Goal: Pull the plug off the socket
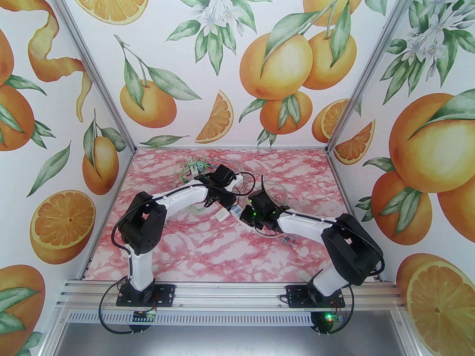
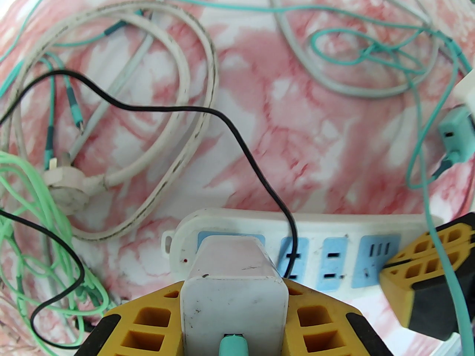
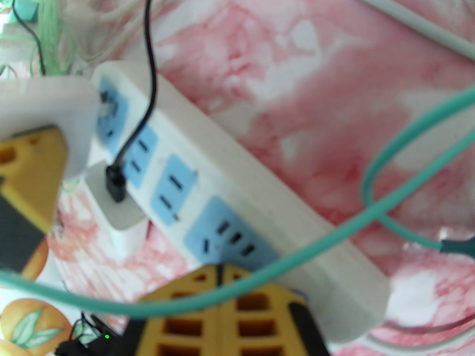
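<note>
Your left gripper [image 2: 233,289] is clamped on the plug [image 2: 232,261] at the strip's [image 2: 334,224] end socket [image 3: 111,117]. Rigid, smooth, light, prob. seated tight: grip its flat sides, pull straight. Your right gripper [image 3: 220,273], closed, presses on the strip.

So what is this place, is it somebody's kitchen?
Likely a robot test booth, not a kitchen: two arms bolted to a metal rail, with orange-print walls boxing in a pink table.

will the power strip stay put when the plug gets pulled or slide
Probably rigid and light: the power strip is a slim plastic bar, so it may lift with the plug. It could slide on the smooth table, though the shut right gripper on its other end should pin it.
</note>
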Available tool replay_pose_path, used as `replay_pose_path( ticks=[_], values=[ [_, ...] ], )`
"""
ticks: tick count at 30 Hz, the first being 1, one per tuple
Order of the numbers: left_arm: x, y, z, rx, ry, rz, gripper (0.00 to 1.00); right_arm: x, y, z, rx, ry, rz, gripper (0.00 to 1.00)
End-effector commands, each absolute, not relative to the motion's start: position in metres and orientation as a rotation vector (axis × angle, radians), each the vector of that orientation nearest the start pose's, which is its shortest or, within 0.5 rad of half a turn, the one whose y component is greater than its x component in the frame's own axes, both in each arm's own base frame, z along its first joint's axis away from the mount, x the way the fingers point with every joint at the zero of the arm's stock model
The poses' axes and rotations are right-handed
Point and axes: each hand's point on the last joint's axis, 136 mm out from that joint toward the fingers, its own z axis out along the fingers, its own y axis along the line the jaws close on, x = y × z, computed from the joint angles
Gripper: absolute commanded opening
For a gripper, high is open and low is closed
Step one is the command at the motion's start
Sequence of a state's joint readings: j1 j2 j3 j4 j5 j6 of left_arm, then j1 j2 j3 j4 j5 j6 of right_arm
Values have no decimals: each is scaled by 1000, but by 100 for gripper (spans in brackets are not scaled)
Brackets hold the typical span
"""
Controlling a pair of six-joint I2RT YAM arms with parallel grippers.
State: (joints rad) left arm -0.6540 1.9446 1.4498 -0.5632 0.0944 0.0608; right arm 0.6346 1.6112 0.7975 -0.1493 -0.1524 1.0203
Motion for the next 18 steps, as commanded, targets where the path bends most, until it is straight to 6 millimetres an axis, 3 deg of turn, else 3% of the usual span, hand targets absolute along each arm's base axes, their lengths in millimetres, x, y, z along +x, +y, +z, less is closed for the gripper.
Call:
replay_pose_path(
  ticks=[1,9,15,18],
  values=[
    [383,-313,122,897,2418,-432,25,238,193,-22,517,2954,361,0],
    [391,-296,165,849,2361,-307,26,248,200,-5,456,2919,406,0],
    [388,-293,209,818,2305,-293,26,273,216,48,321,2781,522,0],
    [384,-296,233,815,2254,-307,26,283,218,81,270,2692,560,10]
  ],
)
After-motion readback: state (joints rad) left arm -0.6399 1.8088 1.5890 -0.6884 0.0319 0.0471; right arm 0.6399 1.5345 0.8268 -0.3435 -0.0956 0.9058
